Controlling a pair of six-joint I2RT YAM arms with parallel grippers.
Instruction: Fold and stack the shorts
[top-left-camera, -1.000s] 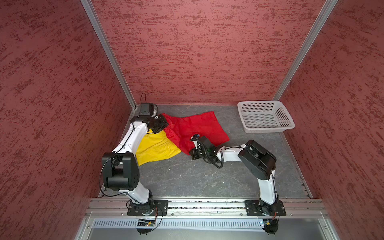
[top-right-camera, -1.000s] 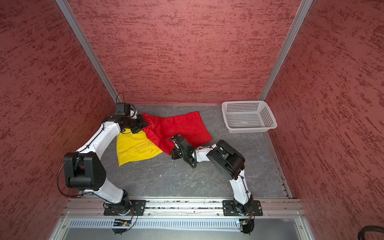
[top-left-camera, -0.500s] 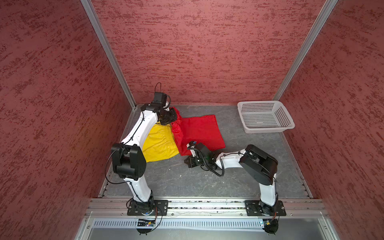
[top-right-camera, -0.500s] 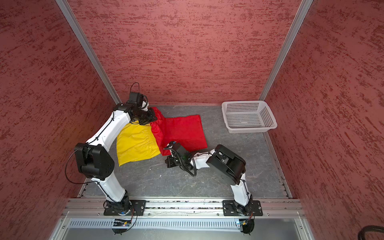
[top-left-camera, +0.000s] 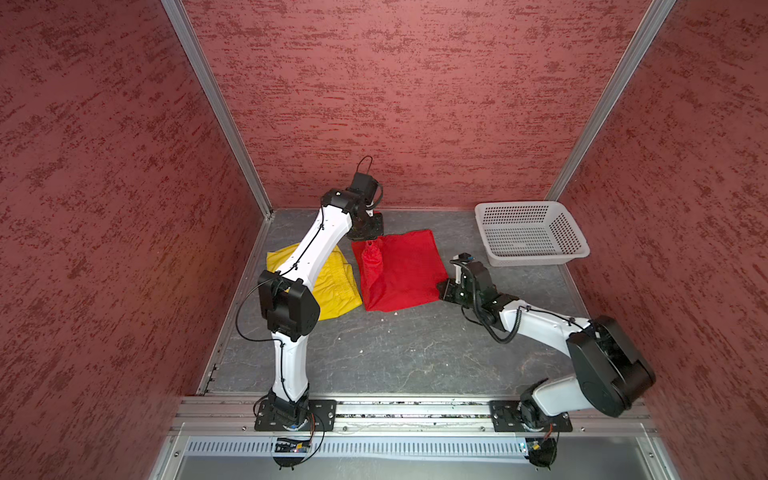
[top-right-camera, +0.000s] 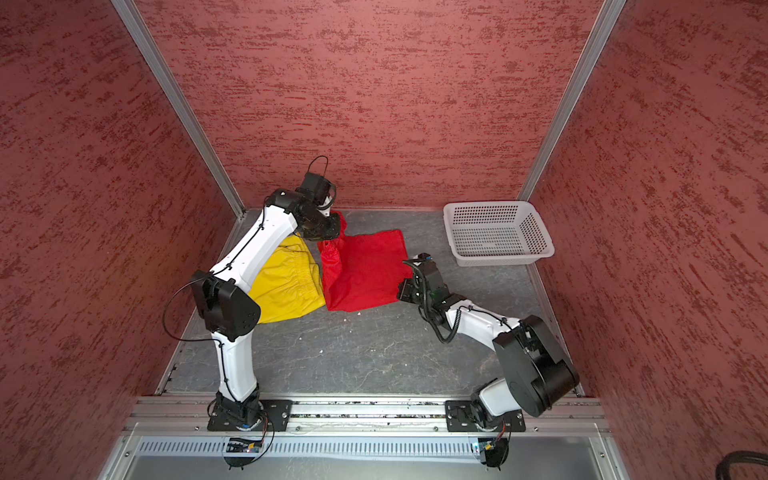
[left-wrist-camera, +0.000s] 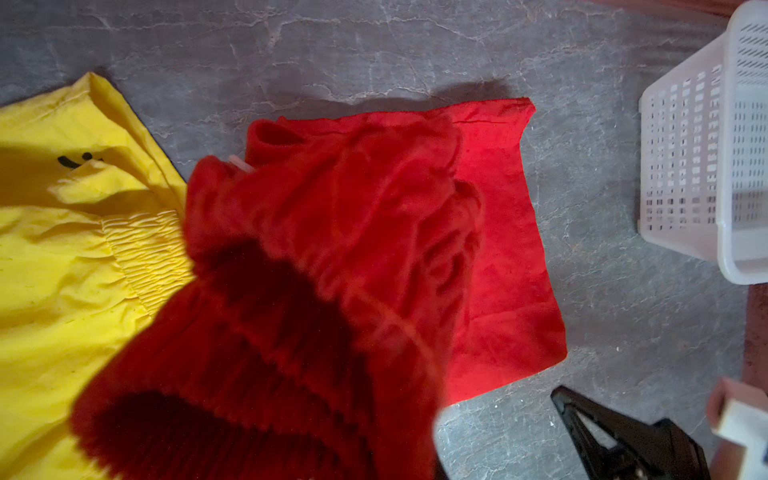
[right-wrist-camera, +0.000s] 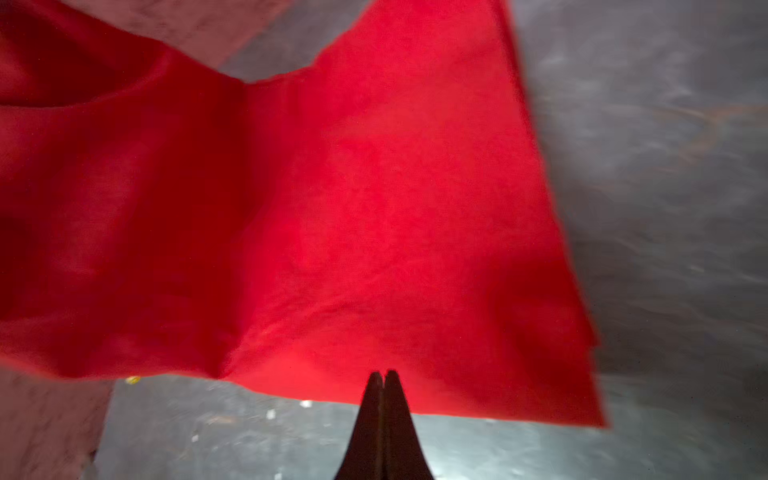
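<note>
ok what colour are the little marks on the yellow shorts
Black; they show best in the left wrist view, on the yellow shorts.

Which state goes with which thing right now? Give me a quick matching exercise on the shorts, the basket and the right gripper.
Things:
1 red shorts
2 yellow shorts
3 basket
4 right gripper

States:
A in the far right corner
B lying partly under the left arm
C shut on a red edge
D one bunched end held up by the left gripper

Pairs: 1-D, 2-B, 3-A, 4-C
</note>
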